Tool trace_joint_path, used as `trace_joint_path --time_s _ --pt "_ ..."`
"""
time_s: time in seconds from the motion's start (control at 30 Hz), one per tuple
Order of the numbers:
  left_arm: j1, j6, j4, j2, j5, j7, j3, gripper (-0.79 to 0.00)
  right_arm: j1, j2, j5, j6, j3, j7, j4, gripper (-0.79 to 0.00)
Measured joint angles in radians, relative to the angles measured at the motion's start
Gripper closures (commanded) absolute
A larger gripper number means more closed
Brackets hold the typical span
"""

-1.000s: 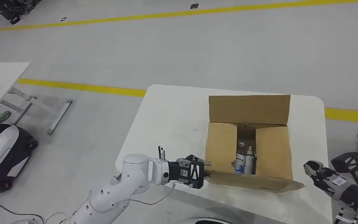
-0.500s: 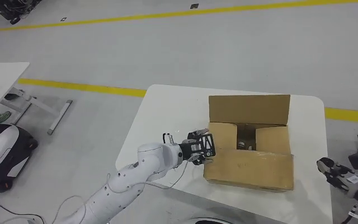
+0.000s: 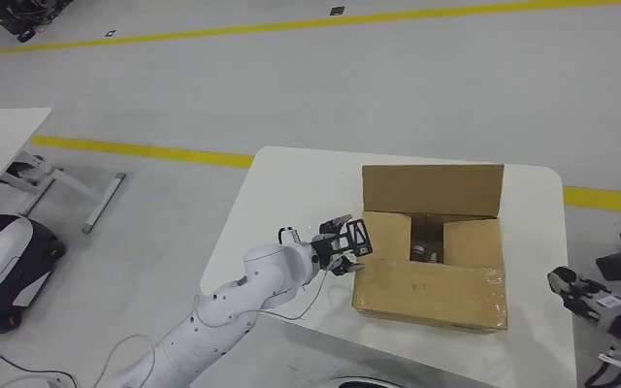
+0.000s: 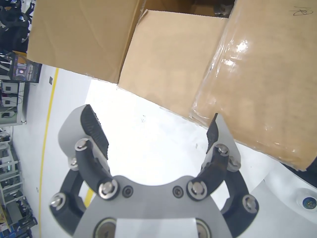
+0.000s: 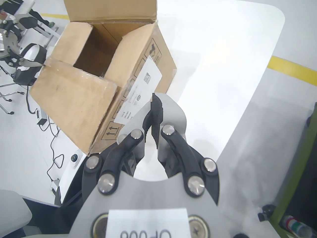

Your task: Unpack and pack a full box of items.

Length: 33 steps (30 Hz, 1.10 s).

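1. Box (image 3: 432,276) sits on the white table (image 3: 291,194) between the two grippers. It is just ahead of the left jaws and well apart from the right ones.
2. Left gripper (image 3: 347,238) (image 4: 151,115) has its jaws wide apart with nothing between them. One fingertip (image 4: 212,127) is right at the left end of the taped near flap (image 4: 260,75); whether it touches cannot be told.
3. The near flap lies folded over the two side flaps (image 3: 383,242) and hides most of the inside. The far flap (image 3: 433,189) stands upright beyond them.
4. In the narrow gap between the side flaps sits an item (image 4: 224,6) with a dark round top. The rest of it is hidden, but the earlier view shows it is a bottle.
5. Right gripper (image 3: 580,293) (image 5: 153,105) has its jaws together and empty. It is out past the box's right side, by the table's edge, and partly cut off in the top view.
6. A second ago the near flap lay flat outward toward the robot, with the left jaws at its left end and bottles plain to see inside. It is now folded up over the opening. The left gripper has moved along with it to the box's left near corner, and the right gripper has drawn back.
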Motion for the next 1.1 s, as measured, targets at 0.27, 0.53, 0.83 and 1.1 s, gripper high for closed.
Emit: trace_joint_path --time_s 0.27,0.53,0.83,1.1 --pt "0.043 0.005 -0.021 0.004 -0.025 0.008 -0.045 -0.785 0.195 -0.007 0.008 0.047 -0.098 -0.001 0.125 0.000" --pt "0.090 -0.012 -0.091 0.009 -0.058 0.022 -0.091 -0.785 0.382 -0.025 0.056 0.020 -0.238 0.018 0.300 0.000" --pt "0.146 -0.046 -0.189 0.019 -0.120 0.030 -0.186 -0.785 0.378 -0.025 0.056 0.021 -0.234 0.017 0.297 0.000" --pt "0.214 -0.079 -0.265 0.028 -0.175 0.052 -0.276 -0.785 0.390 -0.037 0.083 0.050 -0.254 -0.115 0.350 0.000"
